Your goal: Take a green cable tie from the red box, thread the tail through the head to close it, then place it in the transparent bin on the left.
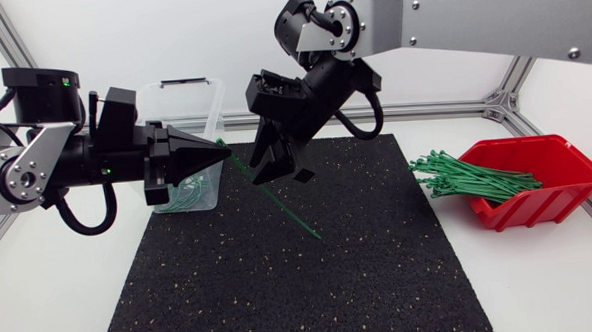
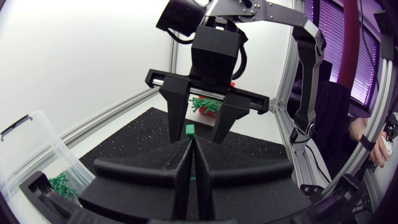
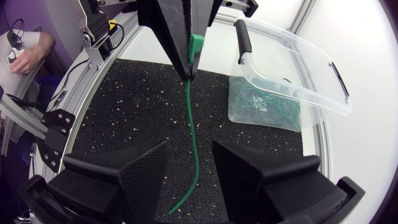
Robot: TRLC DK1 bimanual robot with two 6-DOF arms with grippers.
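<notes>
Nearest us lies one black mat (image 1: 281, 287). Seen from above, with the mat's centre as the dial, one green cable tie (image 1: 277, 195) slants in the air from eleven o'clock toward the centre. Our left gripper (image 1: 215, 146) comes in from nine o'clock. Its two fingers are pressed together, pinching the tie's head (image 3: 195, 46). Our right gripper (image 1: 281, 172) hangs at twelve o'clock and faces the left one, its two fingers spread wide. In the right wrist view the tie's tail runs down through the gap between them, touching neither as far as we can see.

Farther out, at ten o'clock, stands one transparent bin (image 1: 213, 100) holding a few green ties (image 1: 182, 201); we cannot count them. At three o'clock, off the mat, one red box (image 1: 561, 159) stands upright. A thick bundle of green ties (image 1: 472, 176), too many to count, spills from its mouth.
</notes>
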